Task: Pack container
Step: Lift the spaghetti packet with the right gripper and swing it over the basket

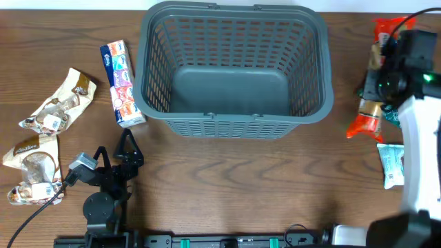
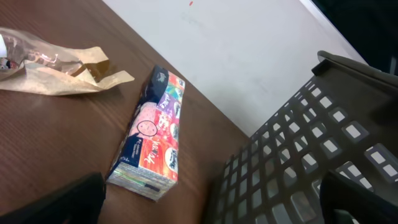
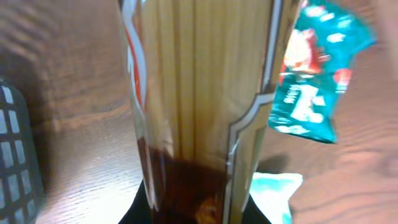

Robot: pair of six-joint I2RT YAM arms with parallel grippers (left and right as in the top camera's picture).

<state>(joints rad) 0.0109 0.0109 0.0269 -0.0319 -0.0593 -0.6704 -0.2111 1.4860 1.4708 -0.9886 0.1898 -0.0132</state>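
The container, a large dark grey slotted basket, stands at the back middle of the table with nothing in it; its lattice wall fills the right of the left wrist view. My right gripper is to the right of the container, shut on a long clear spaghetti packet with red ends. That packet fills the right wrist view, and its lower part sits between my dark fingers. My left gripper stands open near the front left, holding nothing. It points at a colourful tissue pack.
The tissue pack lies just left of the container. Brown snack packets are scattered at the far left. A teal packet and a white-teal packet lie at the right, by my right arm.
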